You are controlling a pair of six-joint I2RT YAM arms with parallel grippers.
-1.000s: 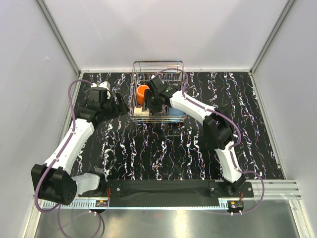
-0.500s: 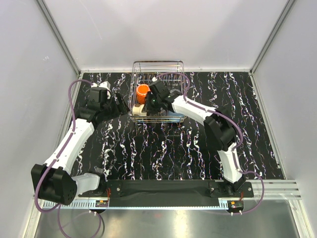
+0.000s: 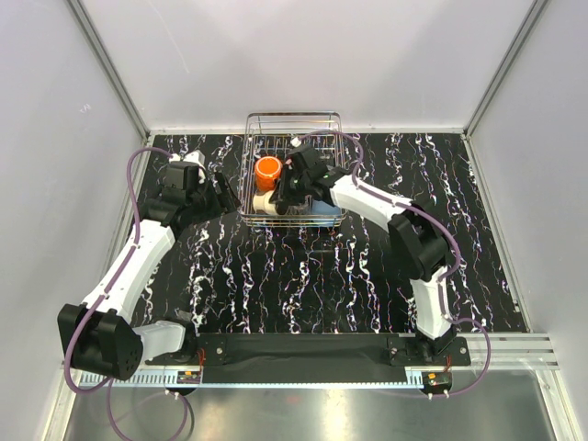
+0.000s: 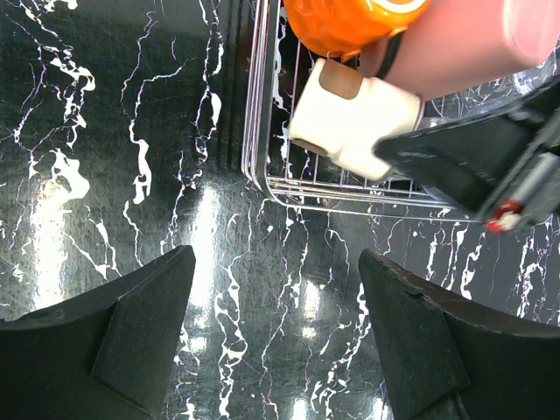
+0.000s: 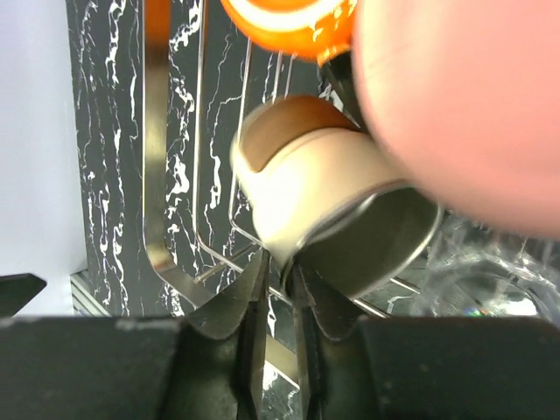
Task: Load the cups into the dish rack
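Note:
The dish rack [image 3: 292, 116] stands at the back of the table. In it are an orange mug [image 3: 267, 169], a beige/metallic cup [image 3: 264, 197] lying on its side and a light blue cup [image 3: 323, 210]. My right gripper [image 5: 280, 276] is shut on the rim of the beige cup [image 5: 306, 184], one finger inside and one outside. A salmon-pink tumbler [image 5: 464, 105] lies right beside it, and a clear glass [image 5: 490, 280] shows at the lower right. My left gripper [image 4: 276, 324] is open and empty over the table, just outside the rack's left front corner [image 4: 262, 131].
The rack's wire walls [image 5: 157, 175] enclose my right gripper on the left. The orange mug [image 4: 350, 22] touches the beige cup [image 4: 354, 118] from behind. White walls close the table at the back and sides. Black marbled tabletop [image 3: 303, 276] lies in front of the rack.
My right gripper has shifted slightly right and back inside the rack with the beige cup, so more of the orange mug shows. The left arm has not moved.

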